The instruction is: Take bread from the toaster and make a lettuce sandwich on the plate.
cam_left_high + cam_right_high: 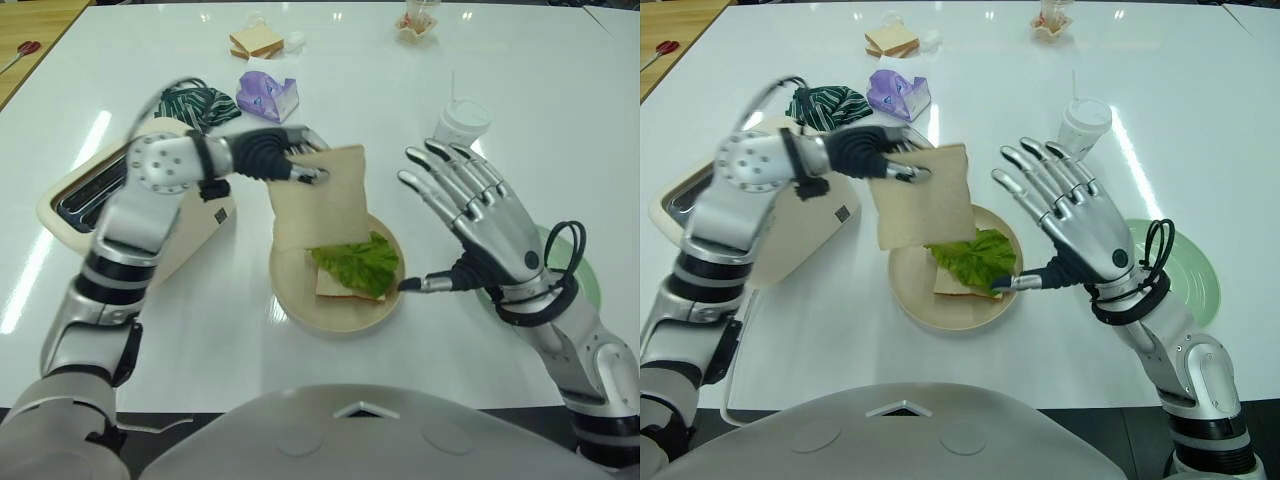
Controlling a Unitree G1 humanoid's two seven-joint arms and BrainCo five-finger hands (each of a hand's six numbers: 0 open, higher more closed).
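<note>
My left hand (275,157) is shut on the top edge of a white bread slice (322,200) that hangs upright over the back left of the beige plate (300,300). On the plate lies another bread slice (335,285) with a green lettuce leaf (358,262) on top. My right hand (480,215) is open, fingers spread, just right of the plate, with its thumb tip at the plate's rim. The cream toaster (90,205) stands left of the plate, behind my left forearm.
A pale green plate (1195,280) lies under my right wrist. A white lidded cup (462,122) stands behind my right hand. A purple packet (267,96), a dark striped cloth (195,103) and a stack of bread (256,42) lie farther back.
</note>
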